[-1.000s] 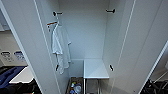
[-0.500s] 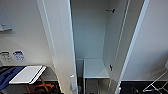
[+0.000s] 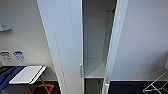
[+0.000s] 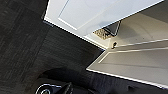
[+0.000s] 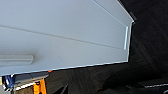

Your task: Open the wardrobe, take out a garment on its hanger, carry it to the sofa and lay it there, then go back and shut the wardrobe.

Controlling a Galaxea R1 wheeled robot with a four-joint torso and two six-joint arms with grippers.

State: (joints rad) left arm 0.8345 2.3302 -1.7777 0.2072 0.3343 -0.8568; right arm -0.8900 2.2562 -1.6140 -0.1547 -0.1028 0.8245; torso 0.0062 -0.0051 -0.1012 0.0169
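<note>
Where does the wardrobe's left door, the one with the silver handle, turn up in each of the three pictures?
Head view: the left door stands in the middle, its handle low on its right edge.
Left wrist view: I cannot tell which white panel is that door.
Right wrist view: a white door spans the upper part, its handle near the edge; probably the same door.
Shared landmark: the dark floor.

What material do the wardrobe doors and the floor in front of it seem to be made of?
The wardrobe doors look like smooth painted or laminated board: flat white panels with a soft sheen and crisp edges, though the core cannot be seen. The floor looks like dark carpet, matte with a fine woven ribbed texture.
</note>
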